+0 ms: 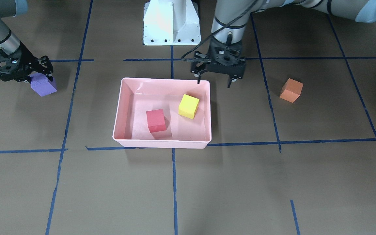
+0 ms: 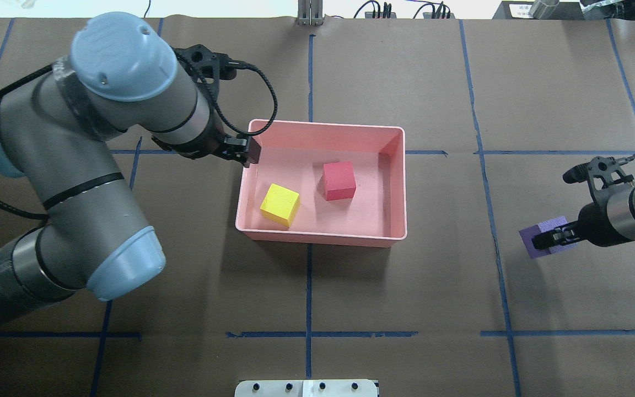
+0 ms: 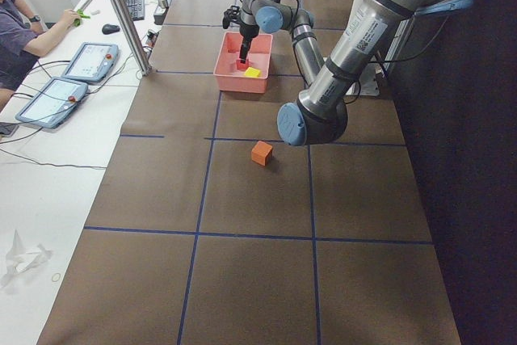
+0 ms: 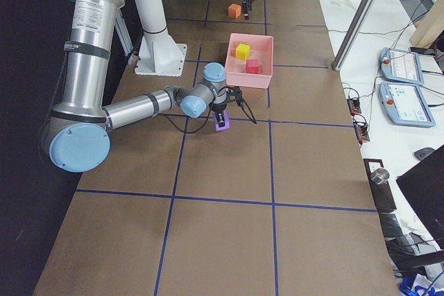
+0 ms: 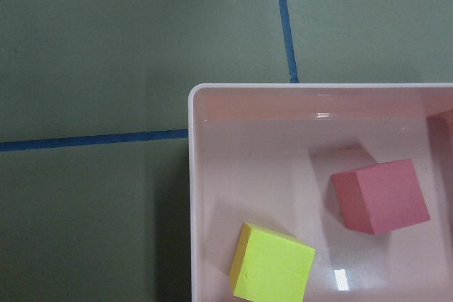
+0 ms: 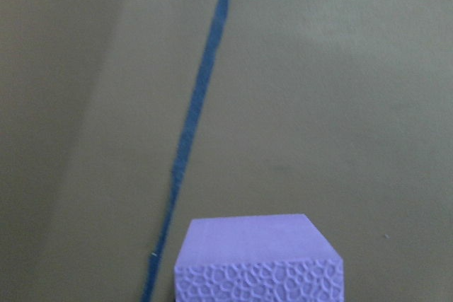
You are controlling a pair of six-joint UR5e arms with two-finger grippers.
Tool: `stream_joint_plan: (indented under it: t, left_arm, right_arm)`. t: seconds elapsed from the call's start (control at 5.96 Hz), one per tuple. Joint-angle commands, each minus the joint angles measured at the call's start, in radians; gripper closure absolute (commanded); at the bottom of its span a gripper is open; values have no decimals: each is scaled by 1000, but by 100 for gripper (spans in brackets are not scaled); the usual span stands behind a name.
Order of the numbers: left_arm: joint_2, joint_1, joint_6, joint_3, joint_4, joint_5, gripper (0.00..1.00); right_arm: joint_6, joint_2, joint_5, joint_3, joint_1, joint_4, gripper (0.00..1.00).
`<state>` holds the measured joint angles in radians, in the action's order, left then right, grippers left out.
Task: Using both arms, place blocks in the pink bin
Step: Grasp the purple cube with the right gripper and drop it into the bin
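Currently purple block (image 1: 44, 86) sits gripped in right end effector (image 1: 41, 77).

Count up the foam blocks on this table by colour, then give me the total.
purple block: 1
red-pink block: 1
yellow block: 1
orange block: 1
Total: 4

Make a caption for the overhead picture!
Red-pink block and yellow block sit in the pink bin; the left gripper hovers open at its rim, the right gripper holds the purple block.
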<state>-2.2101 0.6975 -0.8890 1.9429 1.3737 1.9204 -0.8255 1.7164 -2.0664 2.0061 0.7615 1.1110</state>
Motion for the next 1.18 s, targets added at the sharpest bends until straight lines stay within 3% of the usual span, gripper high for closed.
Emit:
stream_joint_plan:
  t: [0.0, 0.34, 0.5, 0.84, 1.01]
  left_arm:
    - [164, 94, 315, 74, 8, 79, 0]
    - [350, 149, 526, 137, 31, 92, 0]
    - [488, 196, 603, 139, 154, 176, 0]
    - [662, 230, 631, 127, 388, 204, 0]
    - [661, 232, 628, 125, 390, 203, 0]
  right_arm:
    - [-114, -262, -24, 70, 27, 327, 75]
    - [-232, -599, -21, 65, 13, 690, 74]
    - [-285, -709, -20, 50, 4, 770, 74]
    - [-429, -867, 52, -73, -66, 770, 69]
    - [-475, -871, 134, -78, -124, 768, 25]
